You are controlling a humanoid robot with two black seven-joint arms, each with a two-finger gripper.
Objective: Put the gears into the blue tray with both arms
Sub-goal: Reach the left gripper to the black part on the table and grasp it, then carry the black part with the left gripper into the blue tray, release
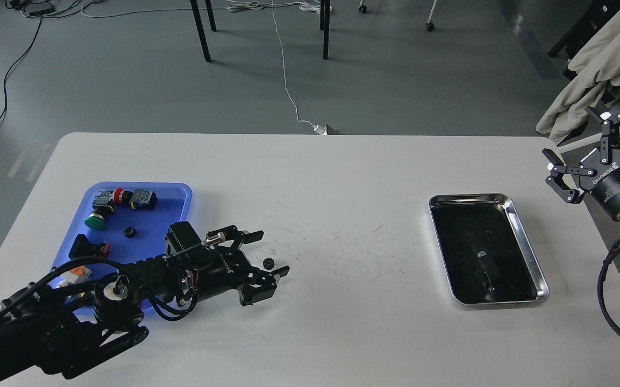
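Observation:
A tiny black gear (268, 263) lies on the white table just right of the blue tray (179, 189). My left gripper (270, 252) is low over the table and open, one finger beyond the gear and one in front of it, so the gear sits between the fingertips. A second small gear (129, 232) lies inside the blue tray among coloured push-buttons. My left arm covers the tray's near right corner. At the far right edge, my right gripper (569, 134) hangs open and empty, beyond the table's right side.
A shiny steel tray (471, 198) with a dark inside stands on the right half of the table. A green push-button (94, 220) and a red one (118, 194) sit in the blue tray. A chair draped in beige cloth (600, 54) stands behind the right gripper.

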